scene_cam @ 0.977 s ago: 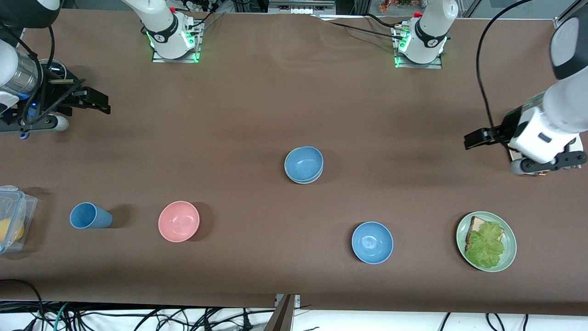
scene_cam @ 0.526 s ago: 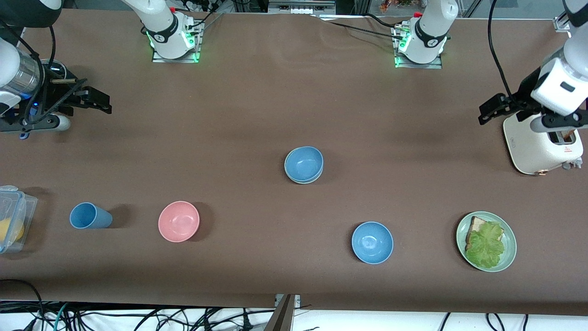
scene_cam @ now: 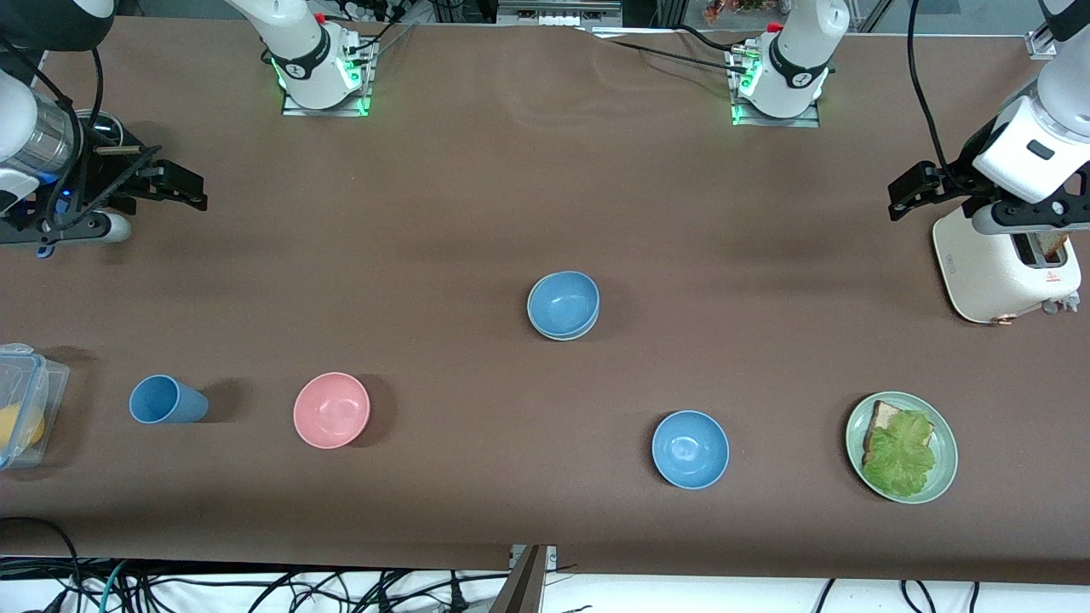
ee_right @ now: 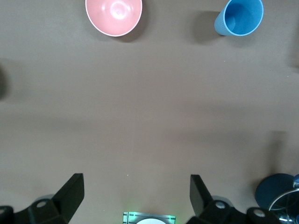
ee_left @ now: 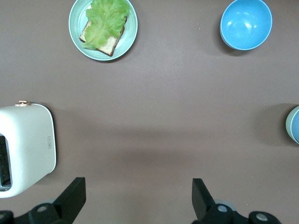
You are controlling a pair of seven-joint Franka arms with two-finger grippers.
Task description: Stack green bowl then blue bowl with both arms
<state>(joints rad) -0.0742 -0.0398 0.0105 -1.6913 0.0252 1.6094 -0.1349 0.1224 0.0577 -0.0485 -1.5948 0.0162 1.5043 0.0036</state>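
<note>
A blue bowl sits nested in the pale green bowl at the table's middle; only the green rim shows, also at the edge of the left wrist view. A second blue bowl stands alone, nearer the front camera. My left gripper hangs open and empty over bare table beside the toaster. My right gripper waits open and empty over the right arm's end of the table.
A white toaster stands at the left arm's end, with a green plate of bread and lettuce nearer the camera. A pink bowl, a blue cup and a clear plastic box sit toward the right arm's end.
The left arm has pulled back toward its base and partly off the toaster, which now shows more. The right arm and the bowls have not moved.
</note>
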